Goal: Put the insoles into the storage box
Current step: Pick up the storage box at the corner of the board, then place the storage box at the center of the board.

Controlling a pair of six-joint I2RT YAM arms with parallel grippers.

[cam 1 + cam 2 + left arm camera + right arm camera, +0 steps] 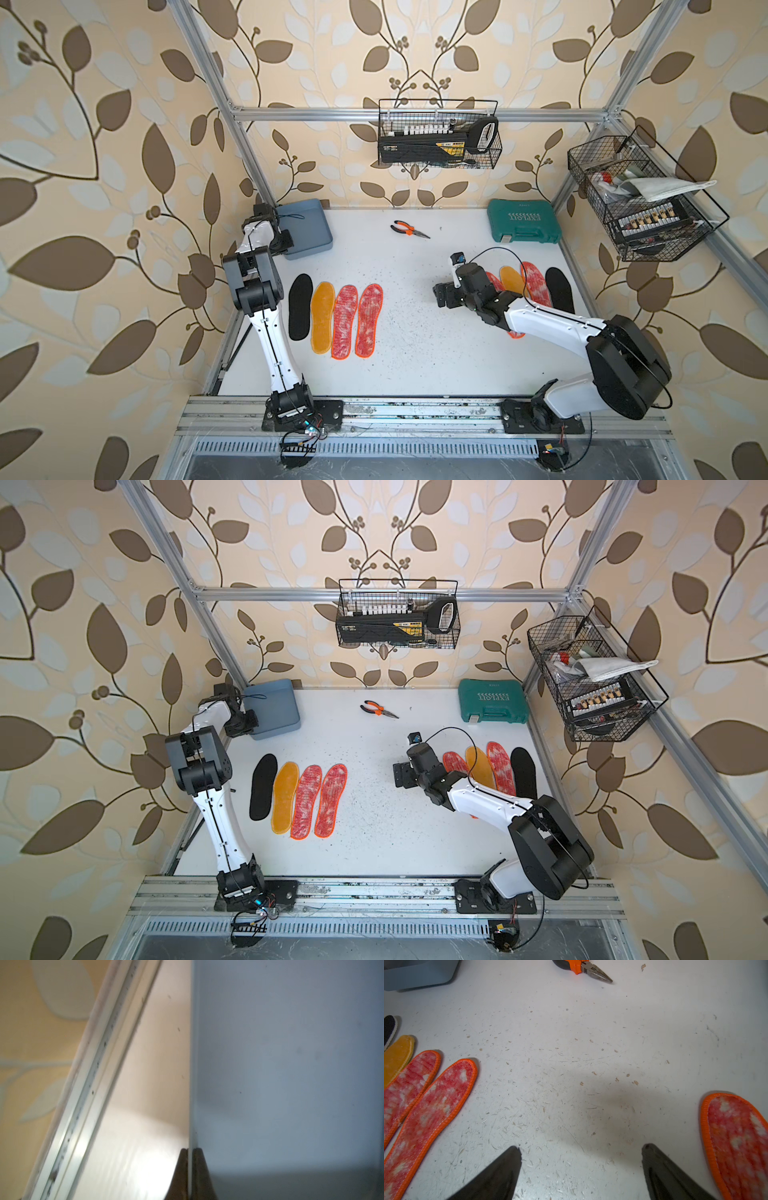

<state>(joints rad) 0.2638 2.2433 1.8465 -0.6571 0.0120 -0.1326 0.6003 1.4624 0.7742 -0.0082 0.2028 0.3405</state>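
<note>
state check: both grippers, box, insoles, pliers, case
left gripper: shut on box wall
right gripper: open, empty, over table
box: empty
insoles: all eight flat on table, none in box
pliers: closed, lying flat
case: lid shut

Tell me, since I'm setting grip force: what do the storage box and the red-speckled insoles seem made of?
The storage box looks like smooth, matte moulded plastic: even blue-grey colour, rounded corners, thin rim. The red-speckled insoles look like fleecy or felted fabric, probably: fuzzy mottled surface, stitched orange edging.
</note>
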